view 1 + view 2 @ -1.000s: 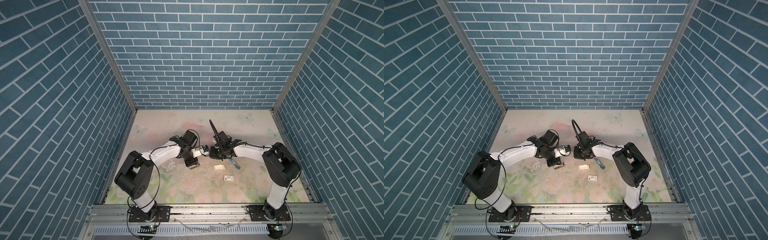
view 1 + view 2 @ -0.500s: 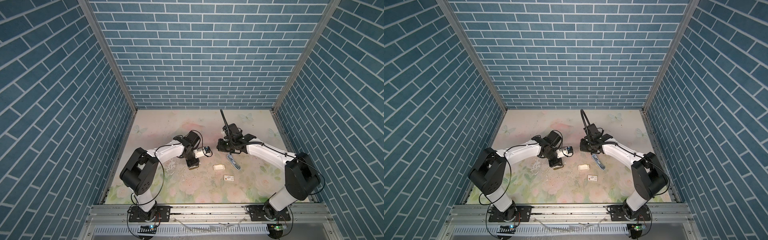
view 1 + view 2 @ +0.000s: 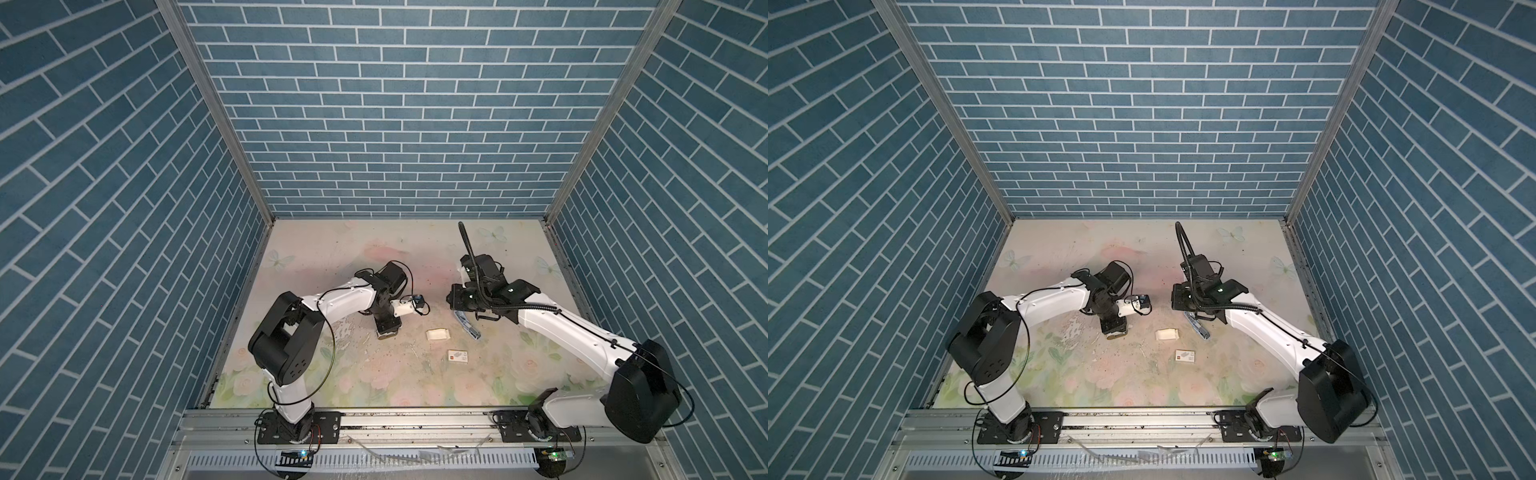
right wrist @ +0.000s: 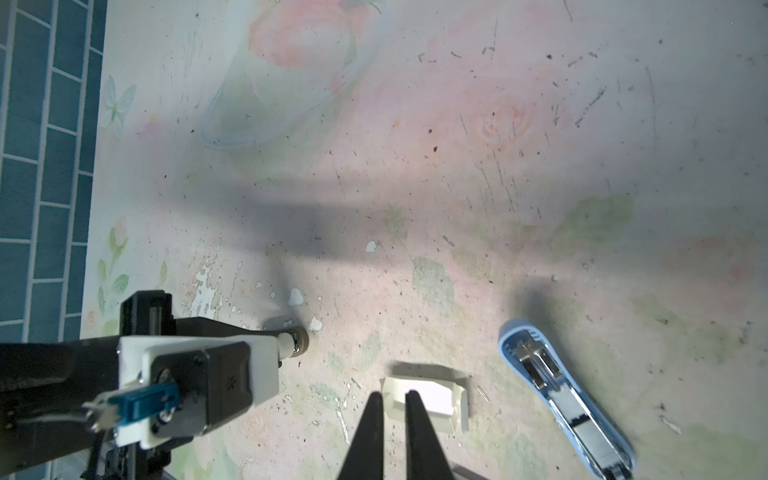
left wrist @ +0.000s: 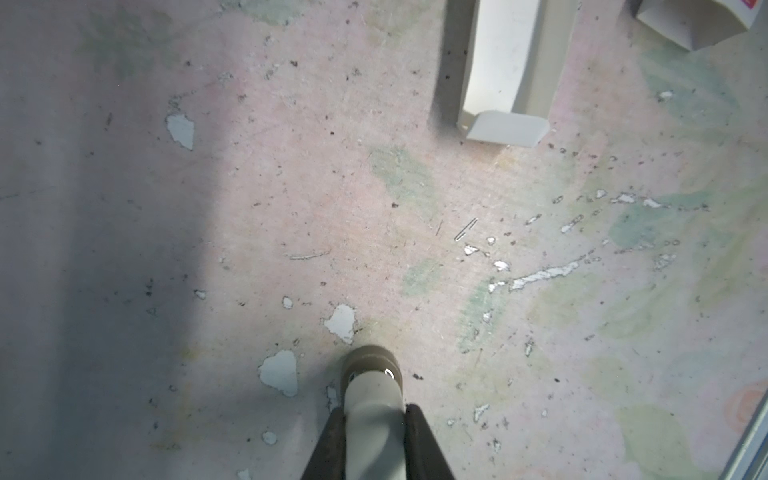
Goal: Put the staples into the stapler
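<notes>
The right gripper (image 4: 392, 395), nearly pressed together and empty, has swung back from the middle and hangs near the open stapler (image 4: 565, 399) on the surface. The left gripper (image 5: 374, 409) stays pinching a beige cylinder (image 5: 371, 365). The cream tray (image 4: 460, 409) looks empty, so the staples may already lie in the stapler's channel.

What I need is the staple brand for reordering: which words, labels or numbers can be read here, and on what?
Nothing here reads as legible text.
Small white box: a red mark and grey print on top, too small to read in both top views.
Blue stapler, cream tray, beige cylinder: no lettering visible.
</notes>
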`<control>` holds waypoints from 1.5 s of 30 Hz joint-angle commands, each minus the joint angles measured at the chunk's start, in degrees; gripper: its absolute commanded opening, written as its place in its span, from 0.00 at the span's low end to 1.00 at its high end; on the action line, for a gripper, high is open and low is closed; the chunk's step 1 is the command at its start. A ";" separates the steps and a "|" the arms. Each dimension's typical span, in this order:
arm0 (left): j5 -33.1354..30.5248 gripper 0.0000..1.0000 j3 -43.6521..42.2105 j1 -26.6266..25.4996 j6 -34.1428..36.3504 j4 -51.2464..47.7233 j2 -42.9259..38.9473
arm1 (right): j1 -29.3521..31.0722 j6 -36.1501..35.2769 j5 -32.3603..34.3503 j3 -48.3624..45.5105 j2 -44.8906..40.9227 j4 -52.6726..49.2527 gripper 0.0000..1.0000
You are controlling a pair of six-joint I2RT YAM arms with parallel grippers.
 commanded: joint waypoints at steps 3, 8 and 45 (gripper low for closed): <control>-4.08 0.00 -2.57 -1.57 -0.31 -5.38 7.11 | -0.25 0.81 1.32 -3.03 -3.75 -1.34 0.13; -4.89 0.00 -2.06 -2.29 -0.73 -6.05 9.64 | -0.22 1.43 2.72 -5.19 -5.84 -1.29 0.13; -7.10 0.30 2.28 -2.83 -1.85 -11.46 -2.22 | -0.65 4.54 7.46 -10.33 -11.63 -3.30 0.22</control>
